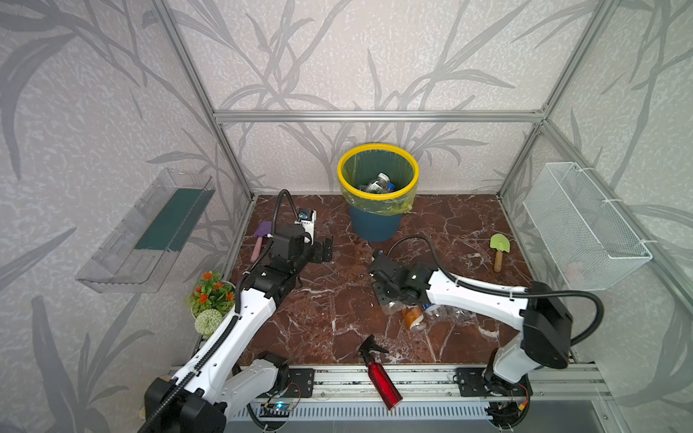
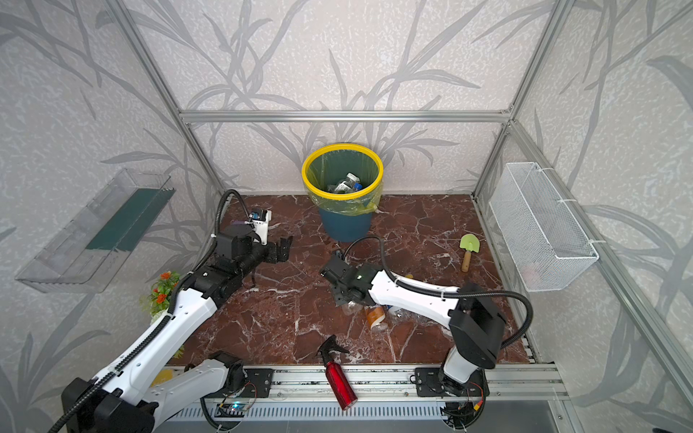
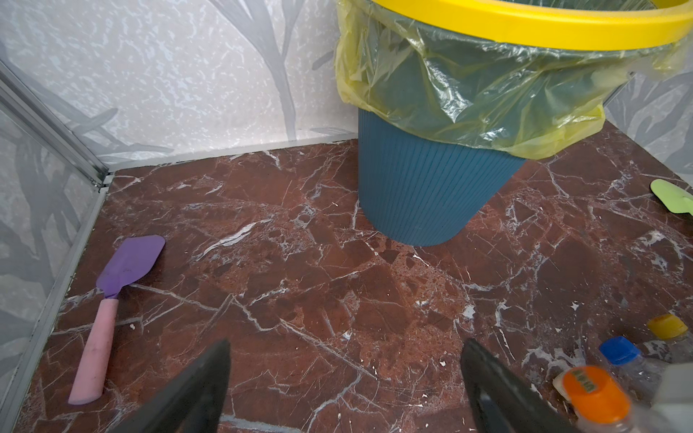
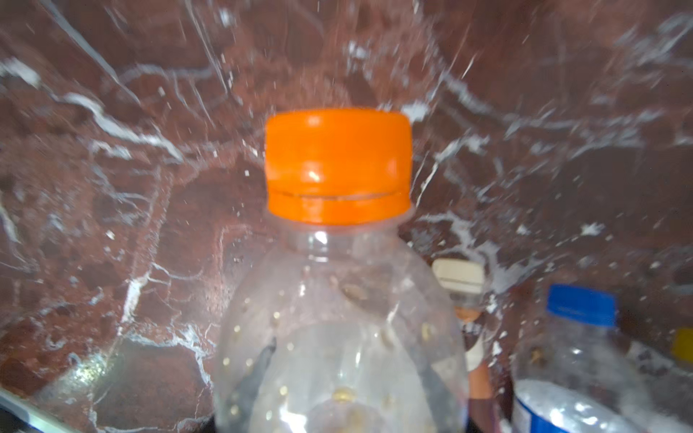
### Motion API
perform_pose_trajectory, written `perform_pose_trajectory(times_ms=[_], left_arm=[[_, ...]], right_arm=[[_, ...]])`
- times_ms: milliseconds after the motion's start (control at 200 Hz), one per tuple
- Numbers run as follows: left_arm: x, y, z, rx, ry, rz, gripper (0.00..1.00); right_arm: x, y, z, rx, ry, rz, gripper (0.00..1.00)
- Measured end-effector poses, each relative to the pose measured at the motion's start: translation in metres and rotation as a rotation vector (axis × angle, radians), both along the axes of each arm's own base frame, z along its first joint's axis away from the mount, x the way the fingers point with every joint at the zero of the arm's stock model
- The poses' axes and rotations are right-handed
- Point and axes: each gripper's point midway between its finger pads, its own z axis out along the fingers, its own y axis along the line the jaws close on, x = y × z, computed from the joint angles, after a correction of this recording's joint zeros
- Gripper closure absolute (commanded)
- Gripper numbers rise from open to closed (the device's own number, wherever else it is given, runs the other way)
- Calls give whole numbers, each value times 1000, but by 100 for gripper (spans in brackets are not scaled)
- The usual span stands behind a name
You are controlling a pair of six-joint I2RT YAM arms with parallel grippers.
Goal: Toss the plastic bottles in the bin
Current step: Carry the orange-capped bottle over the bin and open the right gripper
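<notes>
Right tool (image 1: 388, 301), closure unclear, at orange-capped bottle (image 4: 337, 300) close-up only in right wrist view; left tool (image 3: 347, 348) agape.

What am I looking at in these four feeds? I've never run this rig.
Two robot arms stand on a front rail. Both top views look down from two overhead cameras; each wrist view rides an arm. The left gripper, fingers wide open, is empty and faces the bin, which holds bottles. The right gripper is at an orange-capped clear bottle; whether it grips, I cannot tell. More bottles lie beside on the marble, plus a red spray bottle, purple trowel and green trowel.
</notes>
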Motion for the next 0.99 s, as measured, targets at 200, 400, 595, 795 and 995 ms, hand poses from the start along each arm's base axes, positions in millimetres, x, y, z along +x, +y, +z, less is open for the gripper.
perform_pose_trajectory(times_ms=[200,400,595,795,995], left_arm=[[-1,0,-1,-5,11,4,8],[0,-7,6,-77,11,-7,9],[3,-25,5,-161,26,-68,10],[1,-29,7,-193,33,-81,12],[-10,-28,21,-245,-5,-75,12]], right_arm=[[10,-40,51,109,-257,-4,48],[-3,-80,98,188,-487,0,48],[-17,-115,143,247,-708,-2,49],[20,-91,213,256,-891,44,50],[154,-42,359,444,-977,48,21]])
